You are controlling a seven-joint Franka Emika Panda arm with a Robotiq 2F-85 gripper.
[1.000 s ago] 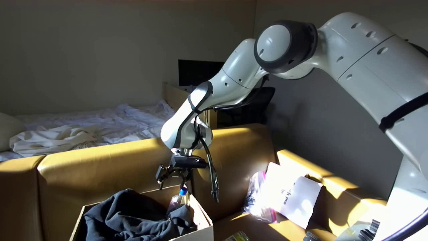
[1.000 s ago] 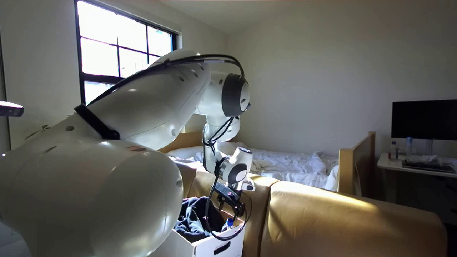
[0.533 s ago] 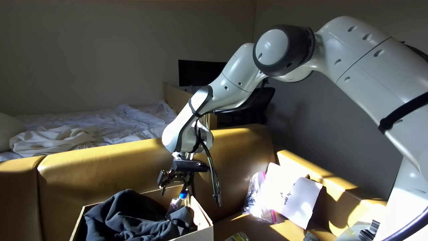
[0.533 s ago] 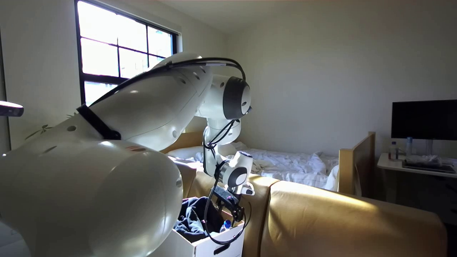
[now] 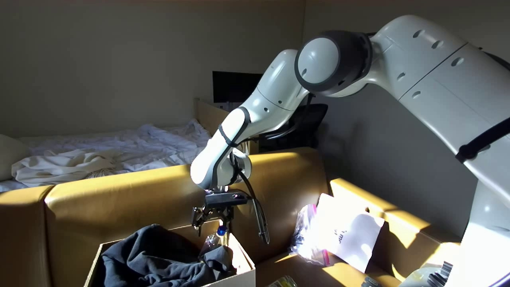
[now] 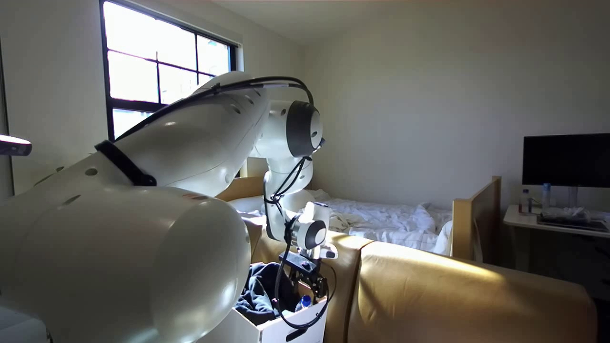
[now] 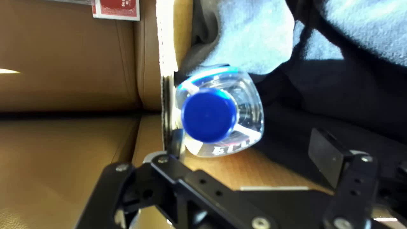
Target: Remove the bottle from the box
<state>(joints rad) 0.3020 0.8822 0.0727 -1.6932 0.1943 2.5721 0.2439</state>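
I hold my gripper (image 7: 250, 149) with its fingers (image 7: 322, 156) apart, one just beside the blue-capped plastic bottle (image 7: 219, 111), inside the cardboard box (image 5: 246, 279) at a corner near the sofa backrest (image 5: 127, 195).

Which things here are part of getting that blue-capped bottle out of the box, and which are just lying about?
Part of the job:
bottle
box
jaws, standing open

Just lying about:
dark cloth inside the box
plastic bag
white sheet
desk bottles
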